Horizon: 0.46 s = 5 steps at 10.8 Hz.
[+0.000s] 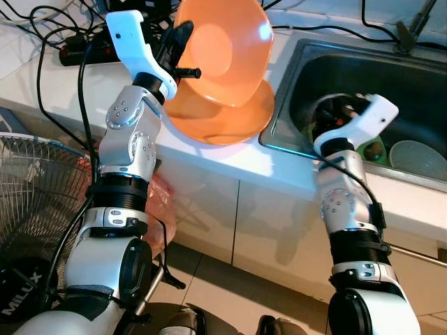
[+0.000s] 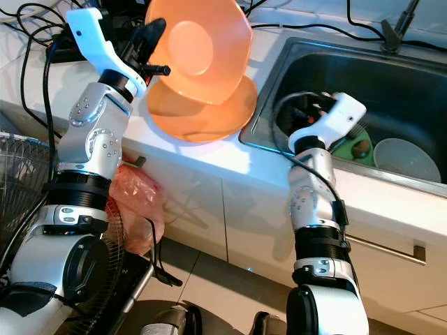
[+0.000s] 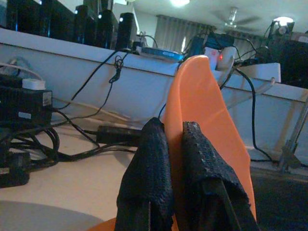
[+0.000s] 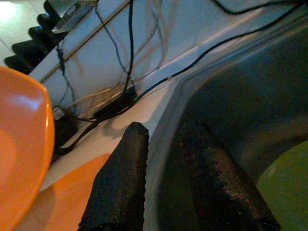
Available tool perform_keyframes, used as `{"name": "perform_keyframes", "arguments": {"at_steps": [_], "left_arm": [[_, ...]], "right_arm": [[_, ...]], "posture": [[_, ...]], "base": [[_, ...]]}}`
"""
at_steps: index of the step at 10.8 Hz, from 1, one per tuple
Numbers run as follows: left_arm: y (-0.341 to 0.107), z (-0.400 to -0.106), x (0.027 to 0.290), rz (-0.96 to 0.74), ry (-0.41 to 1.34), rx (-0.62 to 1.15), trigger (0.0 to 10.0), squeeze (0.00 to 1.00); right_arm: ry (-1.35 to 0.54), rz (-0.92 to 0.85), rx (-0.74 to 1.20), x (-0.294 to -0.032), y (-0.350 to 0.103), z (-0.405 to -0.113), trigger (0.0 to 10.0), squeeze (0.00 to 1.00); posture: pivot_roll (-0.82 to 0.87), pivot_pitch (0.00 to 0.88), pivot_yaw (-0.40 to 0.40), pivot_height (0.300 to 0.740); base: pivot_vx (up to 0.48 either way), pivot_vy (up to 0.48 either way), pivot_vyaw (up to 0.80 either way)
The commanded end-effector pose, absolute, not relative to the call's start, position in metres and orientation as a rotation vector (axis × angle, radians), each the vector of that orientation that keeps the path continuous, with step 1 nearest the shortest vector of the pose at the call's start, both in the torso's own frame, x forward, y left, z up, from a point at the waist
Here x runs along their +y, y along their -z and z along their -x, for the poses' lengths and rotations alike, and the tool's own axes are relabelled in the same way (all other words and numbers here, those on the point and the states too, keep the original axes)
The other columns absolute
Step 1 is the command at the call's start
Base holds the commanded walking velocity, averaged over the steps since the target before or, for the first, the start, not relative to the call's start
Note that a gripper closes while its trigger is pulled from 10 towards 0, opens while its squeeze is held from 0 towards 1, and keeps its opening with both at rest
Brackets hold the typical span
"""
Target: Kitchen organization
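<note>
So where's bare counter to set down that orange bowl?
Bare white counter along the front edge, left of the flat orange plate. Behind, black cables crowd it; the sink holds dishes.

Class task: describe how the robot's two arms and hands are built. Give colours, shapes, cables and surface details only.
Both arms are silver metal segments with black ring joints and small screw dots. Each white, angular wrist housing carries a hand: left hand, right hand. Fingers are long, black and pebble-textured. A black cable runs along the left arm.
</note>
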<state>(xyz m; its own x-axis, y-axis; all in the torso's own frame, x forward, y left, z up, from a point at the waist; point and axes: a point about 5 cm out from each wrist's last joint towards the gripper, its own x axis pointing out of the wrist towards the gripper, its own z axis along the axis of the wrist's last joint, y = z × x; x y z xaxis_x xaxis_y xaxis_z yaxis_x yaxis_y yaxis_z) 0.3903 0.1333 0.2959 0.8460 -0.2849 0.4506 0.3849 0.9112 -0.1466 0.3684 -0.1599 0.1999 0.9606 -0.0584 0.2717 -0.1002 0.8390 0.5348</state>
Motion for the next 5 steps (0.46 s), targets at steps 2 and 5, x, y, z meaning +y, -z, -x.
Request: {"name": "perform_keyframes", "arguments": {"at_steps": [2, 5], "left_arm": [[-0.311, -0.385, 0.131, 0.229, 0.385, -0.519, 10.0, 0.00], [-0.309, -0.380, 0.112, 0.259, 0.492, -0.521, 10.0, 0.00]], "right_arm": [[-0.086, -0.612, -0.308, -0.156, -0.210, -0.367, 10.0, 0.00], [-0.282, -0.610, -0.358, -0.146, -0.230, -0.361, 10.0, 0.00]], "posture": [[0.02, 0.124, 0.068, 0.740], [0.01, 0.124, 0.066, 0.740]], "base": [[0.000, 0.000, 0.00], [0.000, 0.000, 0.00]]}}
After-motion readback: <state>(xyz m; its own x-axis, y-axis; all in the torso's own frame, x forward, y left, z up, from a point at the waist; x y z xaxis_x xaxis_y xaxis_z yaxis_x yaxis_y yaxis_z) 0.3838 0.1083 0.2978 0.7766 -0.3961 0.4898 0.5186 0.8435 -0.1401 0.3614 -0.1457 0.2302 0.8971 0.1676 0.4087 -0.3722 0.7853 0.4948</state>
